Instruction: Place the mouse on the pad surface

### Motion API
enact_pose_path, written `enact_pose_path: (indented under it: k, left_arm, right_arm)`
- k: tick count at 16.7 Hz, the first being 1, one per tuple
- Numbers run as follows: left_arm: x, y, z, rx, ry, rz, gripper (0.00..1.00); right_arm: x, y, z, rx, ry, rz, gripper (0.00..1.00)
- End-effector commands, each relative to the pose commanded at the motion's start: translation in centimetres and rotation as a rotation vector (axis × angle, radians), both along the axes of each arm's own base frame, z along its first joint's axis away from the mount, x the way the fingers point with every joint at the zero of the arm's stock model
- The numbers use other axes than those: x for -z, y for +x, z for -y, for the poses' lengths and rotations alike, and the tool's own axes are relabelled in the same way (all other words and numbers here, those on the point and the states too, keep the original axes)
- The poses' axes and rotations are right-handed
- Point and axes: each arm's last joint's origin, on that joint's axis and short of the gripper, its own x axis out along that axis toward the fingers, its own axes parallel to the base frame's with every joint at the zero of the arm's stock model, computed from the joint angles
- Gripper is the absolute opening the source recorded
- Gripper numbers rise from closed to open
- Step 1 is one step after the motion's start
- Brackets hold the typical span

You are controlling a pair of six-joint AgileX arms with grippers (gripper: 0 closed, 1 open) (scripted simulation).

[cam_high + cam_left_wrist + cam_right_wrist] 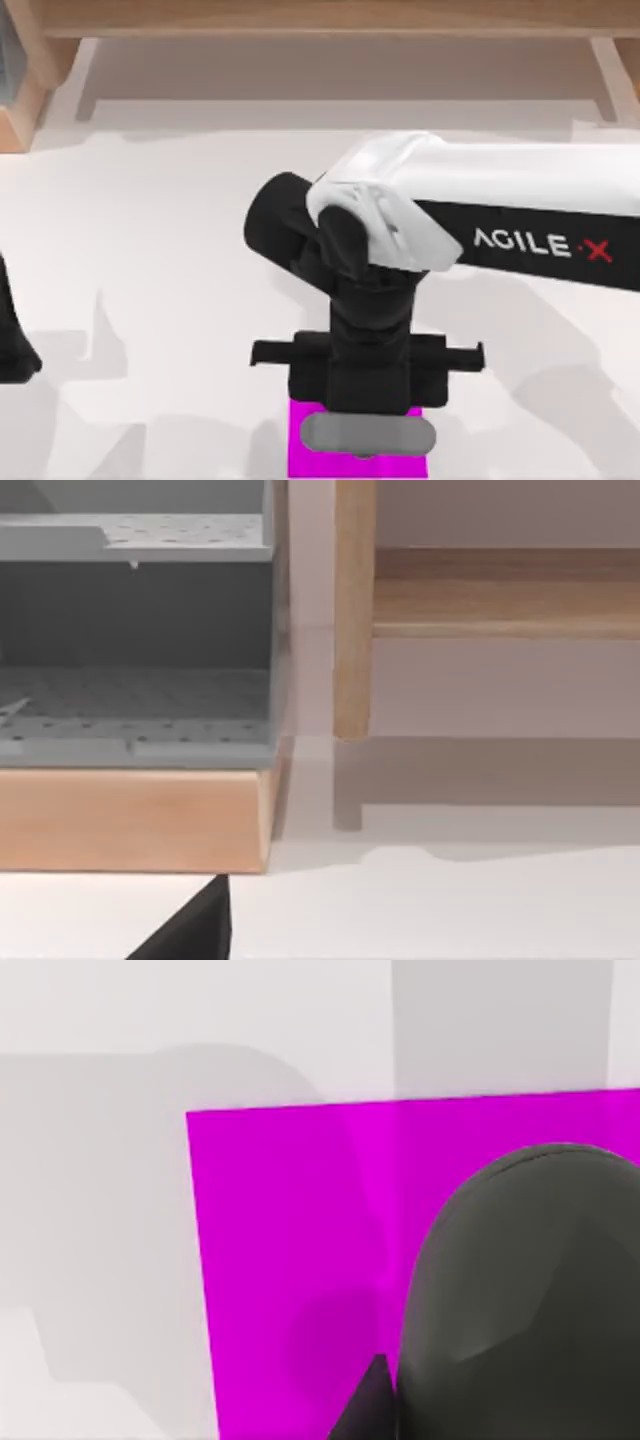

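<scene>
Mouse (367, 433) lies over the pad (300, 455), right gripper (365, 415) above, grip state unclear.

Bright, even, diffuse light throughout; no glare. Soft pale-grey shadows across the white table (150, 300), lower left and lower right of the top view. Mild softness at all edges. Faint darker patch on the pad (290, 1260) beside the mouse (530, 1300).

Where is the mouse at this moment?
In the top view, the mouse lies across the pad at the table's near edge, directly beneath the right gripper.
</scene>
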Motion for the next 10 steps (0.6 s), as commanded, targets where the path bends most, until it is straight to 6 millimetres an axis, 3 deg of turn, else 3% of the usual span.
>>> enact_pose_path:
  k: [10]
  left_arm:
    - [0.0, 0.0, 0.0, 0.0, 0.0, 0.0, 1.0]
  right_arm:
    - [1.12, 0.11, -0.63, -0.05, 0.003, 0.105, 0.0]
